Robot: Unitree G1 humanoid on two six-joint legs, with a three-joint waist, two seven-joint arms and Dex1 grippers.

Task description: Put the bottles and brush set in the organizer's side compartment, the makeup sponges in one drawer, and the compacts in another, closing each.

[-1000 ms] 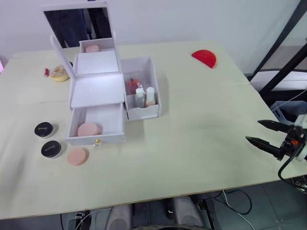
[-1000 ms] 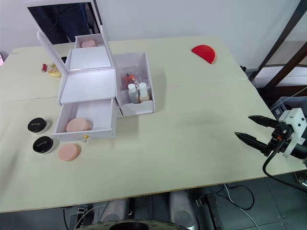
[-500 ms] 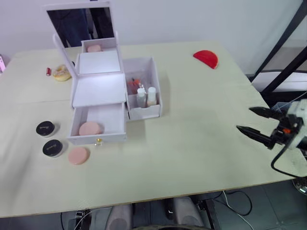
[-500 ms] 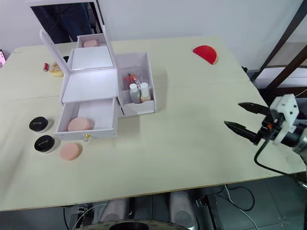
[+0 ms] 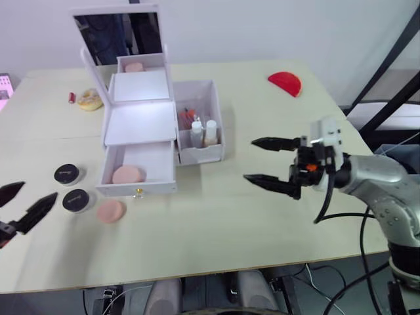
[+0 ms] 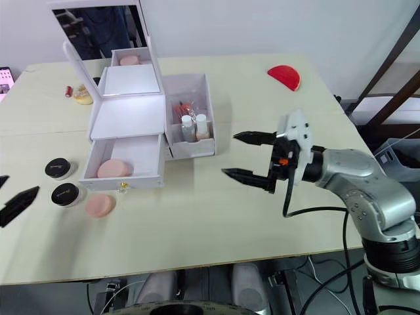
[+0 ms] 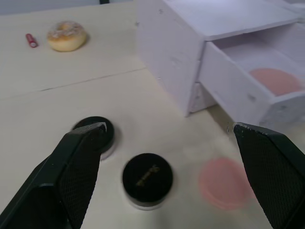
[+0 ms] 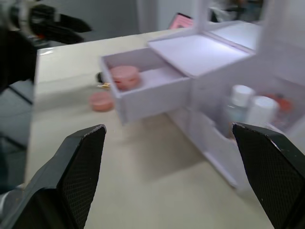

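The white organizer (image 5: pixel 139 122) stands at the left rear of the table with its mirror lid (image 5: pixel 118 36) upright. Two white-capped bottles (image 5: pixel 203 133) stand in the side compartment (image 5: pixel 211 152), with a red-orange packet (image 5: pixel 186 118) behind them. One drawer (image 5: pixel 139 187) is pulled open and holds a makeup sponge (image 5: pixel 126 174). A second sponge (image 5: pixel 109 210) lies on the table in front of it. Two black-lidded compacts (image 5: pixel 67 174) (image 5: pixel 75 199) sit left of the drawer. My left gripper (image 5: pixel 39 189) is open near the compacts. My right gripper (image 5: pixel 249 159) is open and empty, right of the side compartment.
A red half-disc (image 5: pixel 284 82) lies at the far right of the table. A tan ring-shaped thing (image 5: pixel 88 100) and a small red item (image 5: pixel 71 98) lie left of the organizer. The table's front edge (image 5: pixel 197 269) runs well below both grippers.
My right gripper has swung left from the table's right edge to the space beside the side compartment. My left gripper has come into view at the lower left. The camera has shifted slightly.
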